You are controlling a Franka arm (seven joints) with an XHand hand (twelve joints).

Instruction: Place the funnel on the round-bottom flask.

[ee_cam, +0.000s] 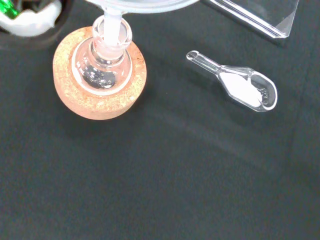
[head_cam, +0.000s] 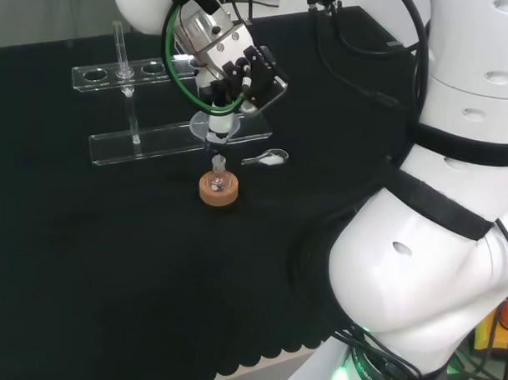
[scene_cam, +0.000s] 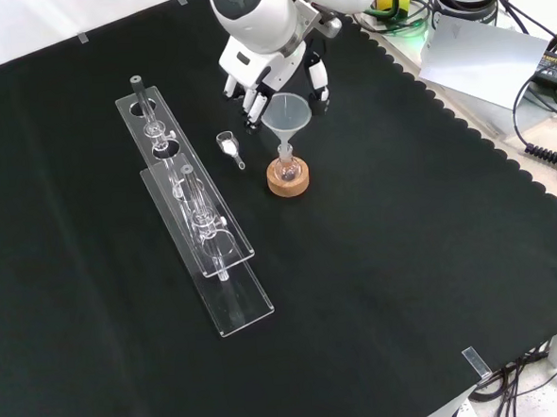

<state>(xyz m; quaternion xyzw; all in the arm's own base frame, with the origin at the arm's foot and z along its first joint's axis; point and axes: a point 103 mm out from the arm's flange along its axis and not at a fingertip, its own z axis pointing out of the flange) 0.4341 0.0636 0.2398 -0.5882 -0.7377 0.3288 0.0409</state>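
A clear funnel [scene_cam: 285, 114] stands upright over the round-bottom flask [scene_cam: 286, 168], which rests on a cork ring [scene_cam: 287, 182]. Its stem [ee_cam: 111, 27] reaches into the flask's neck. The hand [scene_cam: 272, 72] hangs just behind and above the funnel, with fingers [scene_cam: 251, 102] and thumb curled to either side of the rim. From behind the arm, the hand [head_cam: 235, 66] is straight above the funnel [head_cam: 211, 127] and the flask [head_cam: 218, 182]. The wrist view looks down on the flask [ee_cam: 102, 70] in its cork ring [ee_cam: 100, 100].
A small glass scoop [scene_cam: 229, 147] with white powder lies beside the flask, also close in the wrist view as the scoop [ee_cam: 240, 87]. A clear tube rack [scene_cam: 199, 223] with a few glass tubes runs along the cloth to the left in the front view.
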